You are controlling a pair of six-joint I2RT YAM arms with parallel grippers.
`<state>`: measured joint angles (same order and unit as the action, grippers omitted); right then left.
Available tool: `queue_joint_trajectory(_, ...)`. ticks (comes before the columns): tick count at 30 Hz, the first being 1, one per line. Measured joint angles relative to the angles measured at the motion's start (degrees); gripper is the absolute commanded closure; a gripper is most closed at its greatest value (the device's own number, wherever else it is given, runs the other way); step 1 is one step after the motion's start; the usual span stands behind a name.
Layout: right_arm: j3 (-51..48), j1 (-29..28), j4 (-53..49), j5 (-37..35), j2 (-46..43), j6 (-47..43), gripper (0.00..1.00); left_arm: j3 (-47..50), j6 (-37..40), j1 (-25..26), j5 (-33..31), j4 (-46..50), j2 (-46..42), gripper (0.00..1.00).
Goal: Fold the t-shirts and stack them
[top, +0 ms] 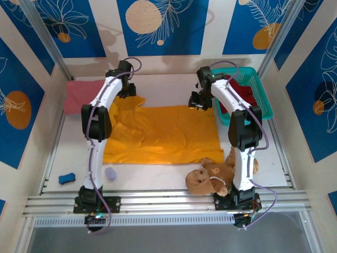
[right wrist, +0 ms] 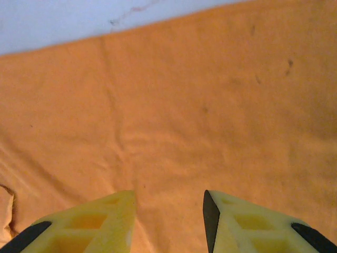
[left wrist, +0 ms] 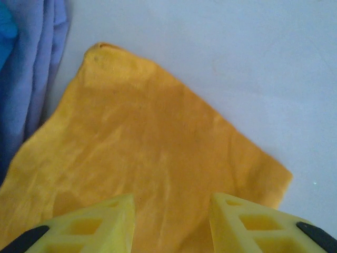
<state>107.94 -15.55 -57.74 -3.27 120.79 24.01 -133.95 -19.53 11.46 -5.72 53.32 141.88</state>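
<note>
Poised over far corners of orange shirt [top: 168, 134] with left gripper [left wrist: 171, 211] and right gripper [right wrist: 168, 211], both half open, gripping nothing.

Behind right arm [top: 243, 155] — teddy bear [top: 200, 181] part-hidden, dark red t-shirt [top: 249, 96] too, inside basket [top: 265, 101].

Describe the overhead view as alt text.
A mustard shirt lies spread flat, the left claw and right claw over its far edge. A pink shirt sits far left, a red shirt in a basket far right, a teddy near.
</note>
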Motion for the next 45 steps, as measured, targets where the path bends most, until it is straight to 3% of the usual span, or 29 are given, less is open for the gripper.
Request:
queue_joint_trajectory(13,4.3,3.1,-1.9,0.7,3.8,-1.1,0.6,-7.4,-0.2,-0.7,-1.0,0.0,8.4,0.57)
queue_joint_trajectory(15,7.0,3.2,-2.5,0.4,5.5,-1.3,0.6,-7.7,0.1,-0.7,-1.0,0.4,9.2,0.63)
queue_joint_trajectory(19,13.6,3.1,-3.7,-1.1,10.3,-2.6,0.6,-8.5,0.5,-0.7,-0.7,1.2,9.8,0.89)
queue_joint_trajectory(23,17.9,3.1,-5.4,-3.0,14.2,-4.1,0.6,-9.0,1.0,-0.7,-0.3,1.6,10.0,0.99)
queue_joint_trajectory(40,25.2,2.3,-5.9,-12.9,25.0,-11.4,0.66,-9.0,2.1,-0.7,1.9,1.8,9.9,1.0)
queue_joint_trajectory(45,26.2,2.3,-6.1,-13.0,25.7,-12.3,0.83,-9.0,2.1,-0.7,2.4,2.1,9.8,1.0)
